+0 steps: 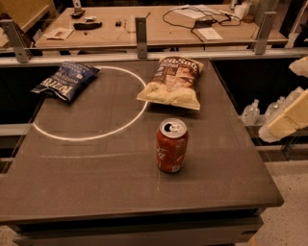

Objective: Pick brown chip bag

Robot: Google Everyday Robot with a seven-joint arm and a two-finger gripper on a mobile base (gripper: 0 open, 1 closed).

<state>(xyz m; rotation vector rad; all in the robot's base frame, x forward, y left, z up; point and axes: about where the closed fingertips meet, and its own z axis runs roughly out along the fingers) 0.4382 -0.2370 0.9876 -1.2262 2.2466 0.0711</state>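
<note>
Camera view: hand (288, 126) tilted, right of table (96, 185)

My claw (286, 122) hung at the right edge, just off the side of the dark grey table (96, 192). The table spread away to the claw's left, with a white circle (84, 139) painted on its far half. Beyond the claw and leftward, a metal rail (216, 54) on posts ran across. Behind that sat a wooden workbench (159, 33) strewn with cables (187, 14). Clear bottles (251, 113) stood just left of the claw, and speckled floor (288, 221) lay below it. The light was warm and dim all over.
</note>
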